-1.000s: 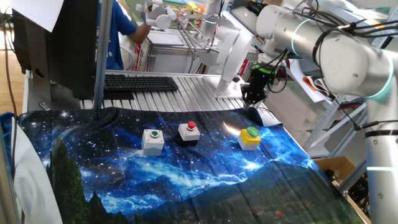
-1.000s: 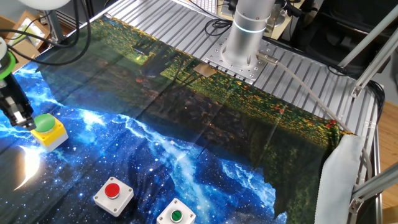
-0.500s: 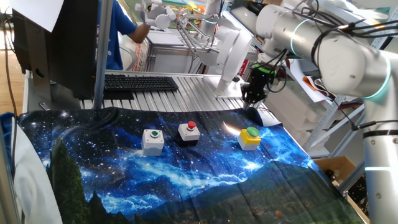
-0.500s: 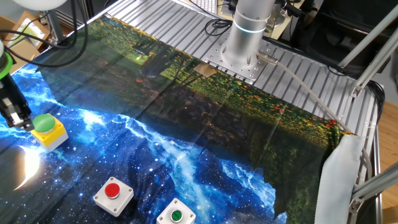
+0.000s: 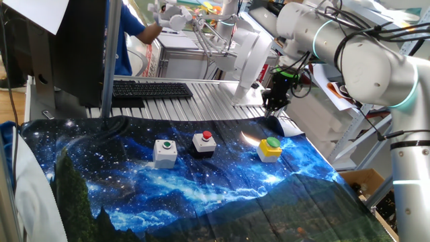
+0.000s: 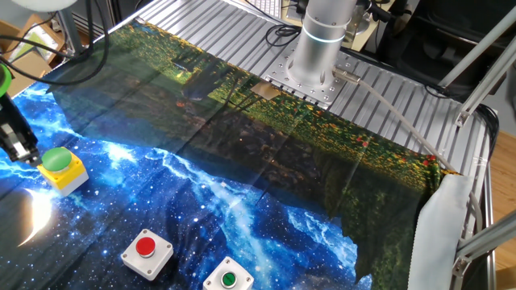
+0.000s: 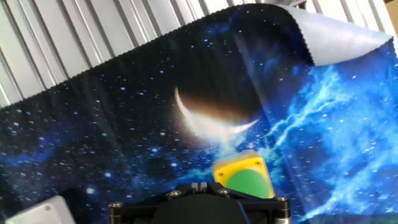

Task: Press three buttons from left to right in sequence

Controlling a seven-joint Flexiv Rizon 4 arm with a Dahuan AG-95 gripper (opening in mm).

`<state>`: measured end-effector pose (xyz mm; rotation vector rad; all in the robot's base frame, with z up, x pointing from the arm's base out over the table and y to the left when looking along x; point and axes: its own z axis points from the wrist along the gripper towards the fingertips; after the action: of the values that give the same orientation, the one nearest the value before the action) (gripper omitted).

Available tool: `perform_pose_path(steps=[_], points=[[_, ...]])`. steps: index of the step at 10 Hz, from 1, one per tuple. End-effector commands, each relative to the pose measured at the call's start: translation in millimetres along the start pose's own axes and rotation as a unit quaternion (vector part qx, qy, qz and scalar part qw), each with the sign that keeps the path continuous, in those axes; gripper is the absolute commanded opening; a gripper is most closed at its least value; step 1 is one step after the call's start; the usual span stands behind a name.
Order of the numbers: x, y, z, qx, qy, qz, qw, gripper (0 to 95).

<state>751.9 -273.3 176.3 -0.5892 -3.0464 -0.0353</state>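
Three buttons stand in a row on the starry blue cloth: a grey-white box with a green cap (image 5: 164,151) (image 6: 228,279), a black-and-white box with a red cap (image 5: 204,141) (image 6: 146,250), and a yellow box with a green cap (image 5: 270,148) (image 6: 60,167) (image 7: 244,179). My gripper (image 5: 274,109) (image 6: 21,151) (image 7: 199,186) hangs a little above and behind the yellow box, not touching its cap. The two fingertips are shut against each other with nothing between them.
A black keyboard (image 5: 151,89) lies on the ribbed metal table behind the cloth. The arm's base (image 6: 313,56) is bolted on near it. The cloth's corner (image 5: 290,128) (image 7: 329,37) is folded over, white side up. A person in blue stands at the back.
My gripper has drawn up and back a little from the yellow box's green cap. The buttons have not moved.
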Motion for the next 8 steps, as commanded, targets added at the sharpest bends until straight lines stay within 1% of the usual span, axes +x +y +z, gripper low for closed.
perform_pose_path(steps=[1,2,3,4,5,6,7,8], points=[[-0.3,-10.7,1.3,-0.009,0.004,-0.001,0.9999,0.0],[-0.6,-21.5,5.0,-0.014,0.004,-0.001,0.9999,0.0],[-0.7,-26.6,7.6,-0.017,0.005,-0.001,0.9998,0.0],[-0.9,-35.9,13.4,-0.017,0.005,-0.003,0.9998,0.0],[-1.0,-40.3,16.5,-0.017,0.005,-0.001,0.9998,0.0],[-1.0,-42.4,17.6,-0.015,0.004,-0.001,0.9999,0.0],[1.4,-44.1,18.4,-0.016,0.004,0.003,0.9999,0.0],[7.2,-45.4,20.8,-0.015,0.002,0.006,0.9999,0.0]])
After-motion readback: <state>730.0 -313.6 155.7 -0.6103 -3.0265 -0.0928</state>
